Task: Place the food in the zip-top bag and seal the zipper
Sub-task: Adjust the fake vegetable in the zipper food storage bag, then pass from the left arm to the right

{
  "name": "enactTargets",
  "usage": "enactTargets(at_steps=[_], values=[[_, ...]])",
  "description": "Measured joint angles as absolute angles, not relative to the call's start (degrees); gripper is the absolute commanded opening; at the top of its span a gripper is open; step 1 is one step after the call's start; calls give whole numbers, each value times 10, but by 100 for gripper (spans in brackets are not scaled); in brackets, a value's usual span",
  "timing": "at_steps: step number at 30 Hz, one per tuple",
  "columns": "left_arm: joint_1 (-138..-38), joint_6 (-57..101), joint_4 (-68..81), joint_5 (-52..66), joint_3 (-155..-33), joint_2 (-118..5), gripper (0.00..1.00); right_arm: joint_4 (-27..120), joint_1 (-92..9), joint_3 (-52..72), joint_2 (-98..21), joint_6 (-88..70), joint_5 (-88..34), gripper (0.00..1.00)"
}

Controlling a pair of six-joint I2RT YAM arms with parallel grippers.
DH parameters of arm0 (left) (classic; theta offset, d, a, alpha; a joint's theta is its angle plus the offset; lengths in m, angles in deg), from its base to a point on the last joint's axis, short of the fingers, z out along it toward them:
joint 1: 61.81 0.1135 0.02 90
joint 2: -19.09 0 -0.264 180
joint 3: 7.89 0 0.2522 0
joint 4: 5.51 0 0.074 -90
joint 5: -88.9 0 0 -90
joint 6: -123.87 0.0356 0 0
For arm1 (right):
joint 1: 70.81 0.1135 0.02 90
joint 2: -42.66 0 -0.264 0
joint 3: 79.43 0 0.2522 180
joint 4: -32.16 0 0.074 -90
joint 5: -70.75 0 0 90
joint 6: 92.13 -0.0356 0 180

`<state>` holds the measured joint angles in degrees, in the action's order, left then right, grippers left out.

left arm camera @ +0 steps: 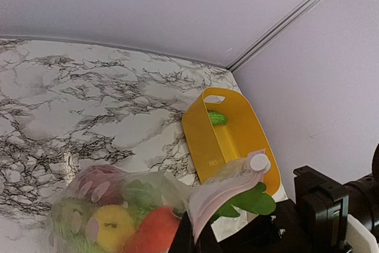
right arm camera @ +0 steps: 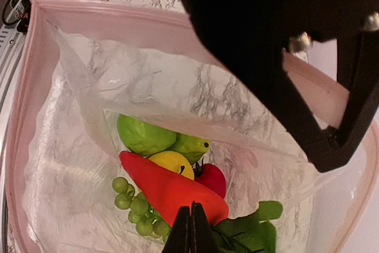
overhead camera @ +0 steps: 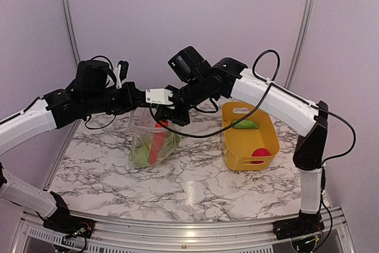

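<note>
The zip-top bag (overhead camera: 137, 140) stands on the table, mouth up. My left gripper (overhead camera: 141, 106) is shut on its zipper (left arm camera: 220, 197), the pale pink strip with a round slider (left arm camera: 259, 162). In the right wrist view the bag mouth is wide open, and inside lie a red carrot (right arm camera: 169, 188), lemon (right arm camera: 169, 161), green apples (right arm camera: 144, 135), a red apple (right arm camera: 212, 177) and grapes (right arm camera: 133, 205). My right gripper (right arm camera: 190, 229) is shut just above the carrot, inside the mouth. Nothing shows between its fingers. A cucumber (overhead camera: 246, 124) lies in the basket.
A yellow plastic basket (overhead camera: 235, 152) stands right of the bag and also holds a red round item (overhead camera: 259, 153). The basket also shows in the left wrist view (left arm camera: 204, 140). Walls close the table at the back and right.
</note>
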<state>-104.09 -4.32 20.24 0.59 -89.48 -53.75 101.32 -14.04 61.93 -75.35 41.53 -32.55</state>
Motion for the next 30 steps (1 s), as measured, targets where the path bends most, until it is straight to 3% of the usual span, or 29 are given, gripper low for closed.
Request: enactTargets(at_steps=[1, 5, 8, 11, 14, 19, 27, 30], values=[[-1037, -44, 202, 4, -894, -533, 0, 1012, -142, 619, -754, 411, -324, 0], [-1042, -47, 196, 9, -892, -523, 0, 1008, -145, 619, -753, 398, -311, 33], [-1045, -49, 191, 10, -883, -520, 0, 1014, -147, 620, -749, 404, -322, 46], [-1045, -52, 196, 10, -877, -521, 0, 1029, -148, 617, -726, 426, -347, 45], [-1045, -54, 202, 14, -877, -522, 0, 1030, -148, 584, -668, 440, -359, 33], [-1045, -58, 202, 16, -877, -522, 0, 993, -161, 551, -609, 378, -331, 39], [-1045, -62, 201, 21, -877, -523, 2, 958, -179, 465, -617, 222, -307, 46], [-1047, -67, 201, 21, -877, -523, 2, 957, -179, 453, -623, 175, -312, 53]])
